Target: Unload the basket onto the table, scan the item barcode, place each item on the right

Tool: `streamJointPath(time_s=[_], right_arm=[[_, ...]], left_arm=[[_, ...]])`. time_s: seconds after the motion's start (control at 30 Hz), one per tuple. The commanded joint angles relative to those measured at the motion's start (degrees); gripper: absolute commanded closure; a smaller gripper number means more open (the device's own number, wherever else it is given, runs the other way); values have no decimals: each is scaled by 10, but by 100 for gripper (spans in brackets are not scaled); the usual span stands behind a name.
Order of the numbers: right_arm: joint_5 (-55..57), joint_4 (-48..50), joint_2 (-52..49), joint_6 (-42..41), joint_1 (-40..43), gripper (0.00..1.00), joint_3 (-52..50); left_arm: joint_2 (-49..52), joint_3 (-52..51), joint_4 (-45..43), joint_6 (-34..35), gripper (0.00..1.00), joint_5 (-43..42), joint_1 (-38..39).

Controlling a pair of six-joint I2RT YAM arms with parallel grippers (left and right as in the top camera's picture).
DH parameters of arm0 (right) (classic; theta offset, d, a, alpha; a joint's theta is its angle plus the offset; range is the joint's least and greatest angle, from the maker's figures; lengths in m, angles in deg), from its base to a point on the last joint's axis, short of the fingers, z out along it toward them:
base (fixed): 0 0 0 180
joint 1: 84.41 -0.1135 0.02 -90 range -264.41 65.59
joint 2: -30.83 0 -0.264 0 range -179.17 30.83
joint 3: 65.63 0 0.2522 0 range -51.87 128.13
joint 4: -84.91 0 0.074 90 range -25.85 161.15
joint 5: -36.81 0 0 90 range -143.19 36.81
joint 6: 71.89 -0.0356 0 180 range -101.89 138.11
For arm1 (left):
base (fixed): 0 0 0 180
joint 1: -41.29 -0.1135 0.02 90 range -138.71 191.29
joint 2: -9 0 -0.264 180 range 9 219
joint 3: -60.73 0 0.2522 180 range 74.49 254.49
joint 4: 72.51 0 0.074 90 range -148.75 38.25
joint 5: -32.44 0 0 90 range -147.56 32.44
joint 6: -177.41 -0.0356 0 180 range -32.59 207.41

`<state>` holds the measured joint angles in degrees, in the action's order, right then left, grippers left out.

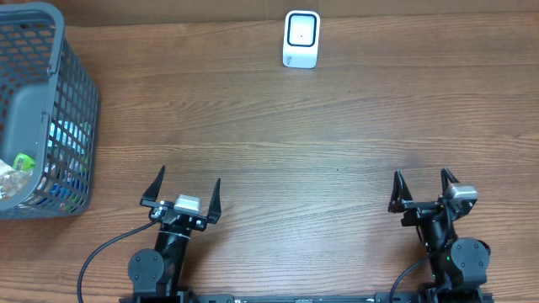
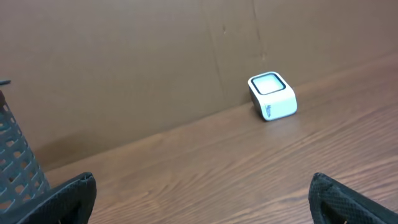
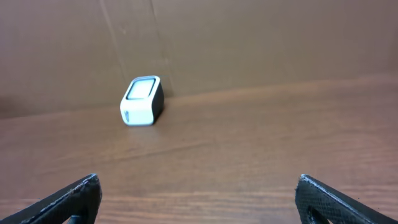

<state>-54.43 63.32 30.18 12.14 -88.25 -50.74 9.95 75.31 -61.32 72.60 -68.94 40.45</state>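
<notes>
A white barcode scanner [image 1: 301, 39] with a glass face stands at the table's far edge, against the brown back wall. The left wrist view has the scanner [image 2: 272, 96] ahead to the right; the right wrist view has the scanner [image 3: 142, 101] ahead to the left. Several packaged items [image 1: 63, 143] lie inside a grey mesh basket [image 1: 76, 101] at the far left, and no barcode shows on them. My left gripper [image 1: 189, 177] [image 2: 202, 177] and right gripper [image 1: 421, 174] [image 3: 198, 178] sit near the front edge, both open with nothing between their fingers.
The basket [image 2: 15, 162] rises as a tall wall at the left of the left wrist view. Bare wooden table [image 1: 320, 143] stretches between the grippers and the scanner. A brown cardboard wall [image 3: 249, 43] closes off the back.
</notes>
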Motion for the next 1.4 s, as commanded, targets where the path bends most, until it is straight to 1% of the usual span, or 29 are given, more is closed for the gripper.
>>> streamJointPath(time_s=[0.0,0.1,0.2,0.33,0.47,0.5,0.57,0.6,0.67,0.7,0.83,0.87,0.97,1.07,1.1,1.2,1.27,1.33,1.37], right_arm=[[-2,-11,5,-2,-3,0,31],[-2,-25,5,-2,-3,0,47],[-2,-36,5,-2,-3,0,68],[-2,-69,5,-2,-3,0,118],[-2,-106,-5,-2,-3,0,167],[-2,-119,-16,-2,-3,0,188],[-2,-132,-32,-2,-3,0,212],[-2,-148,-50,-2,-3,0,237],[-2,-173,-76,-2,-3,0,273],[-2,-193,-98,-2,-3,0,303],[-2,-240,-167,-2,-3,0,381],[-3,-256,-193,-2,-3,0,409],[-23,-300,-269,-1,-3,0,486],[-45,-345,-334,0,-3,0,548],[-54,-379,-378,0,-3,0,589],[-57,-442,-454,0,-3,0,660],[-66,-484,-507,0,-3,0,708],[-70,-524,-569,0,-3,0,754],[-71,-530,-588,0,-3,0,765]], left_arm=[[5,36,-2,34,0,0,-5],[35,64,-2,56,0,-1,-10],[83,111,5,57,0,0,-15],[181,220,55,35,0,-3,-31],[299,332,96,35,0,-39,-42],[345,378,116,35,0,-53,-43],[408,450,155,35,0,-54,-45],[453,513,197,35,0,-54,-45],[501,587,252,34,0,-54,-45],[540,647,296,35,0,-54,-45],[629,791,405,32,0,-57,-45],[659,840,442,30,0,-56,-45],[732,970,547,-14,0,-56,-45],[787,1066,629,-17,0,-57,-51],[813,1115,675,-17,0,-64,-56],[850,1173,735,-17,0,-66,-61],[863,1181,744,-19,1,-54,-62],[872,1180,749,-19,1,-23,-62],[874,1180,754,-18,0,-20,-62]])
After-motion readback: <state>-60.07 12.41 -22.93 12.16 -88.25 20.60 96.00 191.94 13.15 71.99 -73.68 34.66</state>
